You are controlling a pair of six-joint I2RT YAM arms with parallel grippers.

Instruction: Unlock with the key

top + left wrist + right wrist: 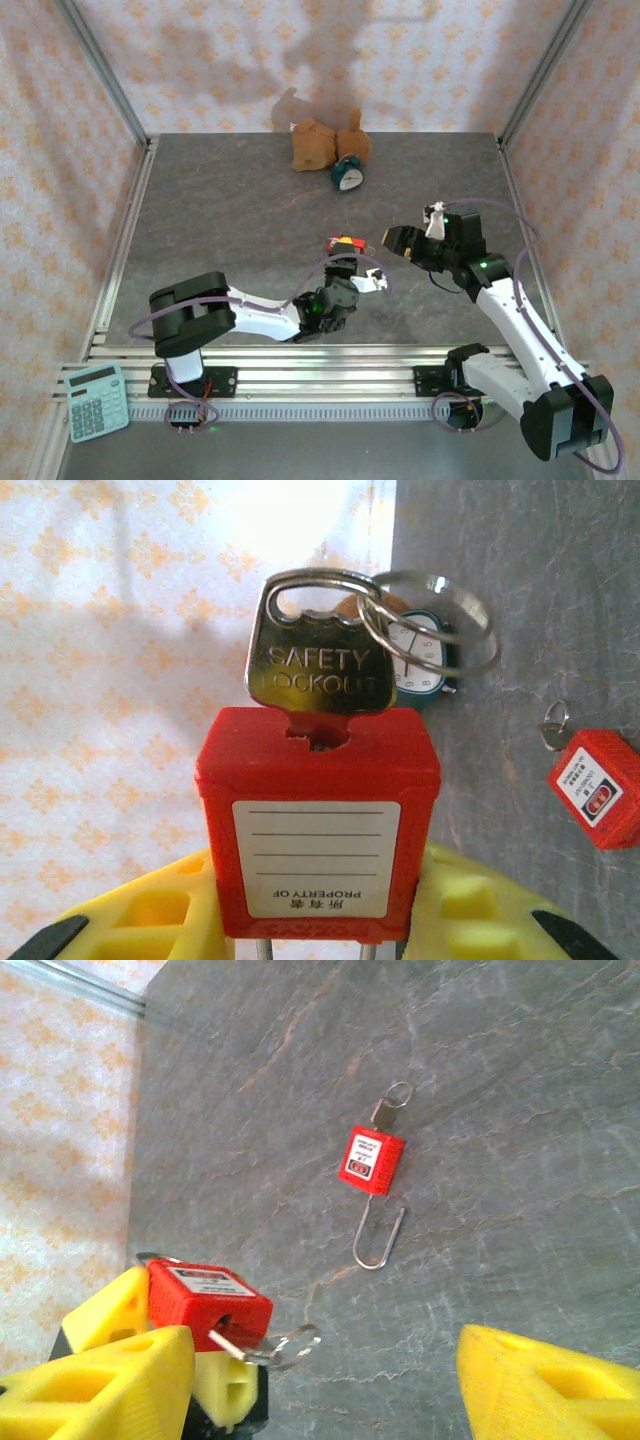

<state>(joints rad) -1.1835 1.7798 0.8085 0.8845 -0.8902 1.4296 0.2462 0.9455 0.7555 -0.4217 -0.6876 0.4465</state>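
Yellow fingers [150,920] of the left hand [320,885] sit closest to the lens, clamped on both sides of a red padlock [318,780] whose white label faces the wrist camera. Seen from above, the grey tabletop [230,210] carries the rest. The left arm [250,310] lies toward 3 o'clock along the near edge, and the right arm [510,310] leans in toward 11 o'clock. A brown teddy bear [318,143] lies at 12 o'clock by the tabletop's far edge, with a small teal clock [348,177] just in front of it. A pale calculator [97,400] rests at 7 o'clock, off the near corner.

The right hand [325,1390] is open, fingers wide apart and gripping nothing, and hangs near the held padlock at its 3 o'clock. A second padlock [370,1160] lies flat on the tabletop, apart from both hands. One leg of its shackle [380,1240] is free of the body and a second key [383,1112] sits at its other end.

The key [318,675] stands in the keyhole of the held padlock, at 12 o'clock from the left hand's fingers, its bow stamped SAFETY LOCKOUT. In the right wrist view it pokes into the gap between the right hand's fingers, close to the one at 7 o'clock and well clear of the one at 5 o'clock. A wire ring [430,620] hangs through its bow.
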